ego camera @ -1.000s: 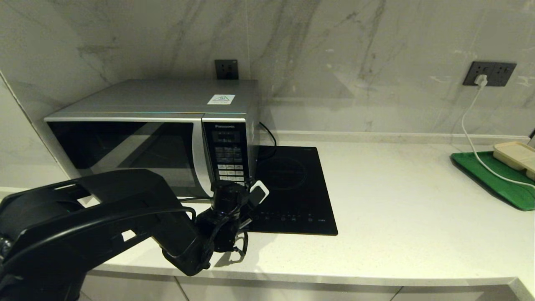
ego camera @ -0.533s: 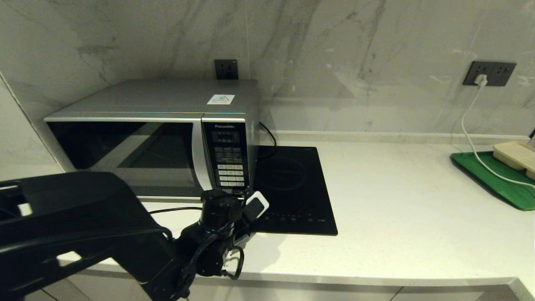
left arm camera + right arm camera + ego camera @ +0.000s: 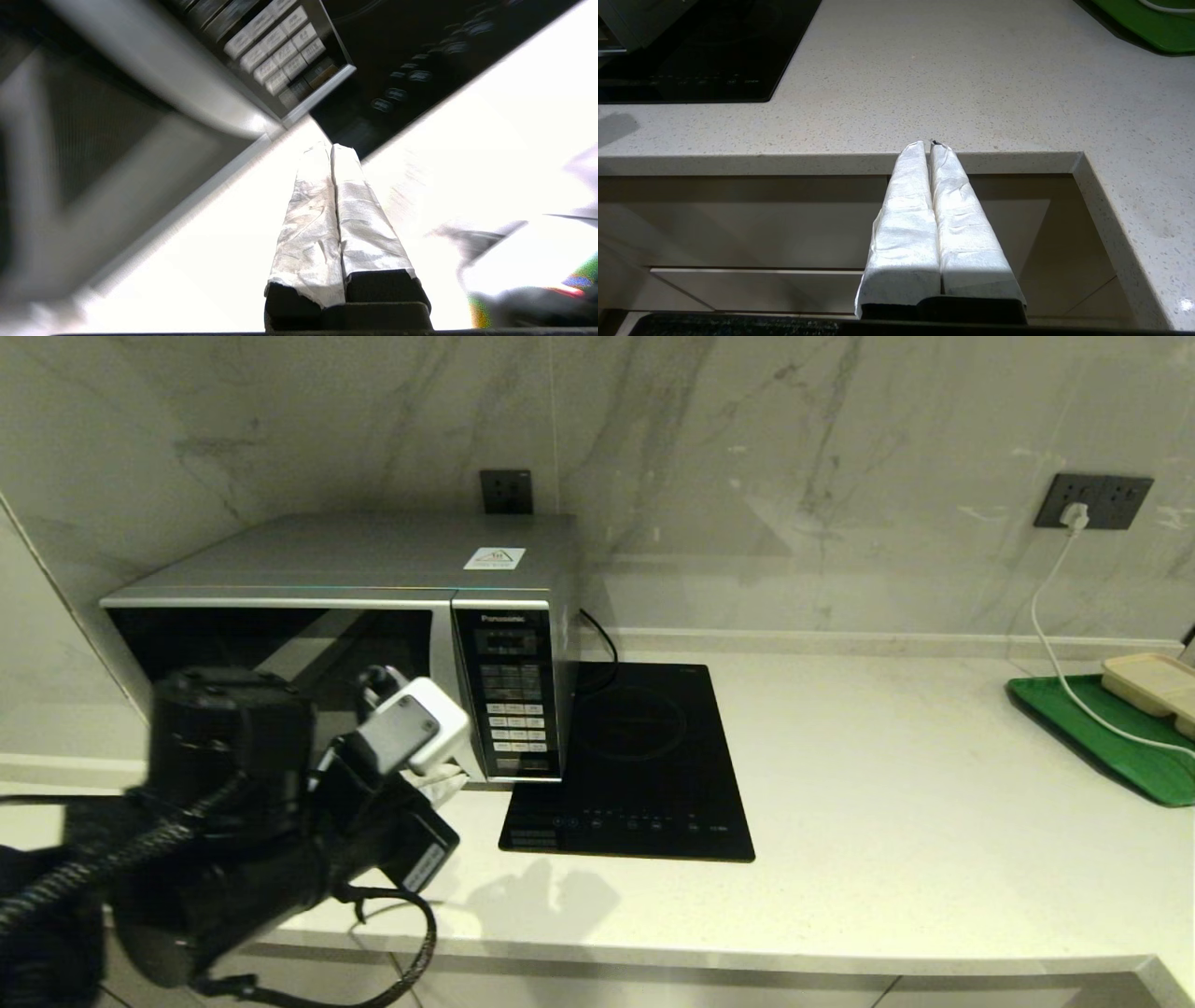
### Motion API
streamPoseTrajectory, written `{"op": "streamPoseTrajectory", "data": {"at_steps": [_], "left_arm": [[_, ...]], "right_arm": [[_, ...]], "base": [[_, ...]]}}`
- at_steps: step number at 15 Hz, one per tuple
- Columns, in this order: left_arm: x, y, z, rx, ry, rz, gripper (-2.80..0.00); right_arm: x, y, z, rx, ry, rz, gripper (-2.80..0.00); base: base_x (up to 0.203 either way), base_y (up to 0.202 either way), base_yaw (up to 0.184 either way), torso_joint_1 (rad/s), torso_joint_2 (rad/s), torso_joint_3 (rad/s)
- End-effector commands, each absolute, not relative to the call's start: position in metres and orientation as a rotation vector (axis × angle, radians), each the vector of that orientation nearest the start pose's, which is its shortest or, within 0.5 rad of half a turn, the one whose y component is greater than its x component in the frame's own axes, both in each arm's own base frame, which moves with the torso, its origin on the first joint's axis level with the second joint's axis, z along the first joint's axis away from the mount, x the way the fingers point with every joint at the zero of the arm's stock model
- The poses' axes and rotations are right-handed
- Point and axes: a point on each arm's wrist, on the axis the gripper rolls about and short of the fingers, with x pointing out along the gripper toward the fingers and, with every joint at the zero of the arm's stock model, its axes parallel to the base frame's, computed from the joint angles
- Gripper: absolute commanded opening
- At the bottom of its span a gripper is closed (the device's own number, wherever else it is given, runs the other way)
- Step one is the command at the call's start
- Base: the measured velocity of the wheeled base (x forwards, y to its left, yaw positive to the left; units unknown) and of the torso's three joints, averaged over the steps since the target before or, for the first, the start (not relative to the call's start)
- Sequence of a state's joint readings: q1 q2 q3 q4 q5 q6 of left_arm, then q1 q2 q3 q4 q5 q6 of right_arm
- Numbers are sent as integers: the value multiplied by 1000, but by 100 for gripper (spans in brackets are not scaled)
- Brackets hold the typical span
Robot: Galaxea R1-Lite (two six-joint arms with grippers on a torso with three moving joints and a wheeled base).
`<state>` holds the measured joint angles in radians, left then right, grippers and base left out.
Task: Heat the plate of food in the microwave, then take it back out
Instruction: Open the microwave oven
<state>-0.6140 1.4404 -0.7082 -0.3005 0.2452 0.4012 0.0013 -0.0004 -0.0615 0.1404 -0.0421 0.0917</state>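
The silver microwave (image 3: pixel 355 569) stands at the back left of the counter with its dark glass door shut. The plate of food is not in view. My left arm hangs in front of the lower part of the door. Its gripper (image 3: pixel 330 147) is shut with nothing between the taped fingers, and it points at the counter by the microwave's lower right corner, just below the button panel (image 3: pixel 280 56). My right gripper (image 3: pixel 930 143) is shut and empty, parked higher than the counter, just out past its front edge.
A flat black induction hob (image 3: pixel 644 756) lies right of the microwave. At the far right a green tray (image 3: pixel 1111 737) carries a beige rectangular tray (image 3: pixel 1153 681). A white cable (image 3: pixel 1055 644) runs to it from the wall socket.
My left arm has swung up and to the left, from beside the hob's front corner to in front of the microwave door. The door has stayed shut.
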Motion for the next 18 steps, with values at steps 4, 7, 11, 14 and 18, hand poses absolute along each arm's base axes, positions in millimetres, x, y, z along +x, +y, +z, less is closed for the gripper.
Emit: {"op": "streamPoseTrajectory", "data": {"at_steps": [4,7,11,14,18], "left_arm": [[100,-26,296,232,362,-229,-280],[38,-5,295,210,332,-120,-280],[-25,9,271,214,338,53,-280],[-65,4,249,206,380,223,-280],[-98,-5,215,198,353,266,-280]], "right_arm": [[-28,-1,78,90,78,-45,-280],[-28,-1,78,90,77,-45,-280],[-28,-1,78,90,78,-45,-280],[-28,-1,78,90,77,-45,-280],[-28,-1,78,90,78,-45,-280]], "base": [[0,0,0,0,0,0],[0,0,0,0,0,0],[0,0,0,0,0,0],[0,0,0,0,0,0],[0,0,0,0,0,0]]}}
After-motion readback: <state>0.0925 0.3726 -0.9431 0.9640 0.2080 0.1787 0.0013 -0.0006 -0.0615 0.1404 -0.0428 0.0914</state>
